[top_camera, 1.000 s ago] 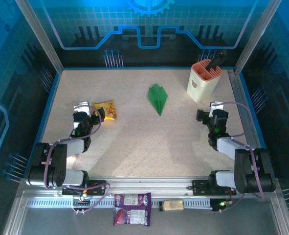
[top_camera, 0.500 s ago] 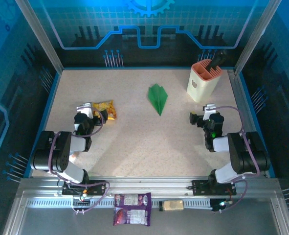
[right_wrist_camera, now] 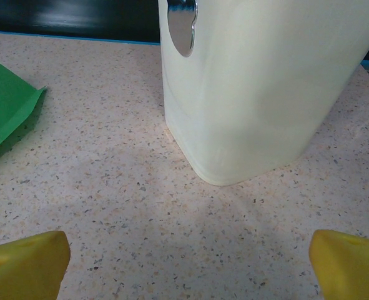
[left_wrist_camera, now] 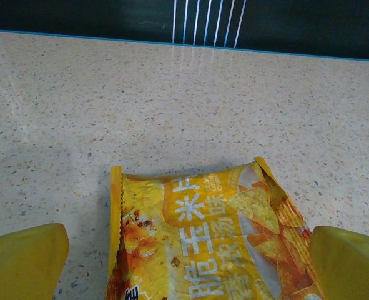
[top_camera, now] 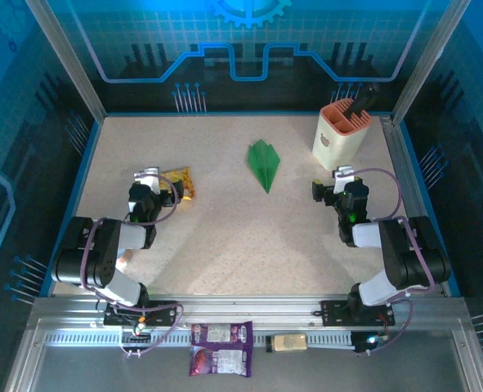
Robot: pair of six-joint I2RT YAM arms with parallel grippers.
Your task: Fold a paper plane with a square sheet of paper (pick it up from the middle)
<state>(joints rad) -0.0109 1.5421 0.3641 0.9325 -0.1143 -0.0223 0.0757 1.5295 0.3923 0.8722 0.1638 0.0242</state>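
Note:
The square sheet of paper lies folded into a narrow green paper plane (top_camera: pixel 264 163) at the table's middle back, its point toward the near edge. One green edge of it (right_wrist_camera: pixel 6 106) shows at the left of the right wrist view. My left gripper (top_camera: pixel 155 186) hovers at the left, open, and its yellow fingertips (left_wrist_camera: pixel 22 259) stand either side of a yellow snack packet (left_wrist_camera: pixel 203 237) lying flat on the table. My right gripper (top_camera: pixel 329 188) is above the table at the right and open, with bare table between its fingertips (right_wrist_camera: pixel 349 262).
A cream holder with an orange rim (top_camera: pixel 340 135) stands at the back right, close ahead of the right gripper (right_wrist_camera: pixel 190 262) as a cream wall (right_wrist_camera: pixel 259 81). A purple packet (top_camera: pixel 221 348) and a small tan item (top_camera: pixel 288 342) lie on the front rail.
Both arms have shifted a little. The left gripper edged up toward the snack packet, the right gripper shifted left toward the holder. The green plane has not moved.

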